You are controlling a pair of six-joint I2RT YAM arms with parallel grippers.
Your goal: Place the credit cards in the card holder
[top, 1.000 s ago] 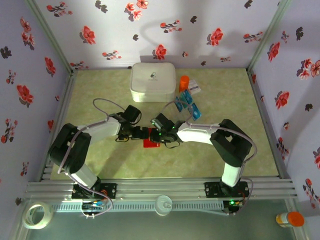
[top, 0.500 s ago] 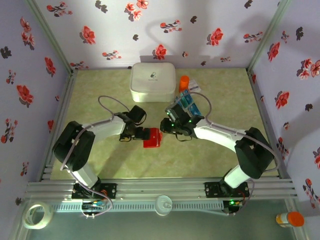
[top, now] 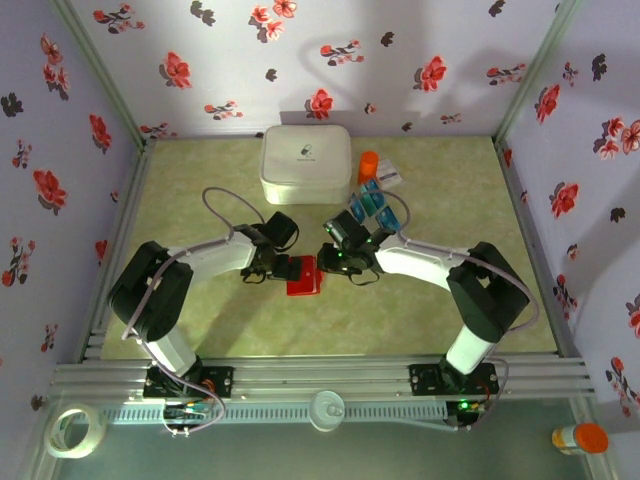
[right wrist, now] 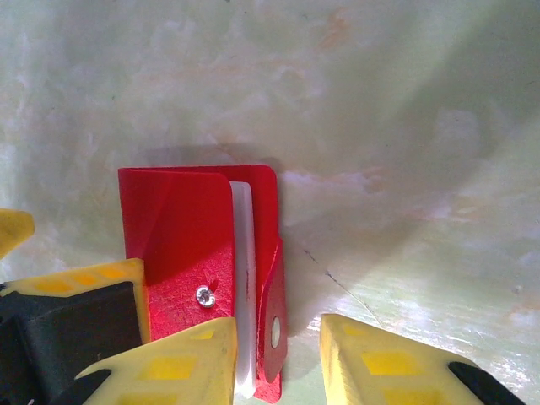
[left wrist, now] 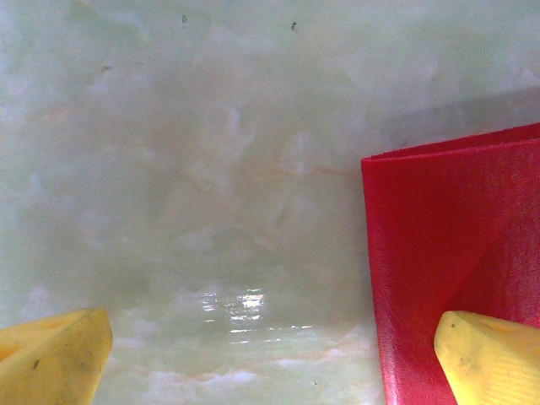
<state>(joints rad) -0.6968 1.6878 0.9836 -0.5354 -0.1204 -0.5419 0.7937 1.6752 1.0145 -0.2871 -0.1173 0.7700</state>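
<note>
**Card holder** (right wrist: pixel 186 245): red, at centre of the top view, flap ajar, white lining showing.
**Credit cards** (top: pixel 372 205): teal, upper right of centre; none visibly inside the holder.
**Left gripper** (left wrist: pixel 270 363): jaws wide, 1 fingertip (left wrist: pixel 489 359) over the holder's corner.
**Right gripper** (right wrist: pixel 278 359): jaws narrowly parted astride the flap edge, not clamped.
**Risk:** nothing clamps the holder, so a nudge from either finger may slide it or fold it shut, blocking card entry.

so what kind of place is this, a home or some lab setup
Most likely a staged robot test cell, not a home: flower-papered walls box in a small tabletop, an aluminium rail runs along its near edge, and the left arm and right arm are bolted there.
</note>
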